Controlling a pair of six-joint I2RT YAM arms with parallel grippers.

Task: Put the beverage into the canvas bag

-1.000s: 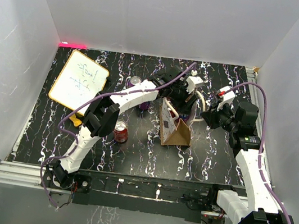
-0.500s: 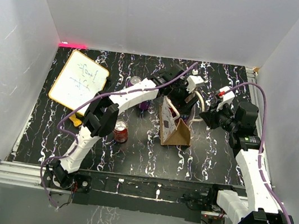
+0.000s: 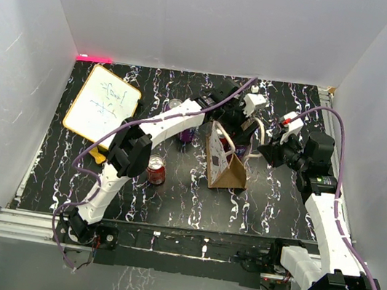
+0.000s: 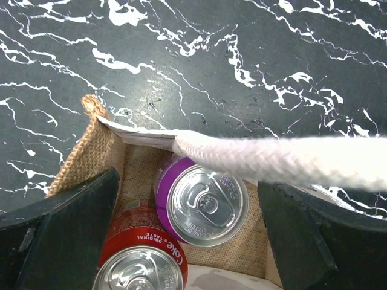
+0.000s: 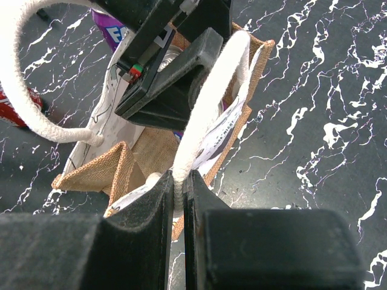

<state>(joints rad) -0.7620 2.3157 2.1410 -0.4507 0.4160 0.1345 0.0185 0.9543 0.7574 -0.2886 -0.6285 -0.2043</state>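
Note:
The canvas bag (image 3: pixel 225 170) stands mid-table, its mouth held apart. My right gripper (image 5: pixel 179 181) is shut on one cream handle (image 5: pixel 205 103) and pulls it toward the right. Inside the bag (image 4: pixel 91 148) stand two beverages, a purple can (image 4: pixel 202 202) and a red Coke can (image 4: pixel 142 266), both upright. My left gripper (image 4: pixel 187 184) hangs open just above the bag's mouth, its jaws wide on either side of the purple can and touching nothing. The held handle (image 4: pixel 284 160) crosses the left wrist view above the cans.
A red can (image 3: pixel 156 171) stands on the table left of the bag. A purple can (image 3: pixel 187 135) and a silver-topped can (image 3: pixel 175 105) sit behind it under the left arm. A whiteboard (image 3: pixel 101 107) lies at the far left. White walls enclose the table.
My left gripper's jaws have spread wider and the gripper has drawn slightly up and back from the bag. The right gripper and the bag have stayed put.

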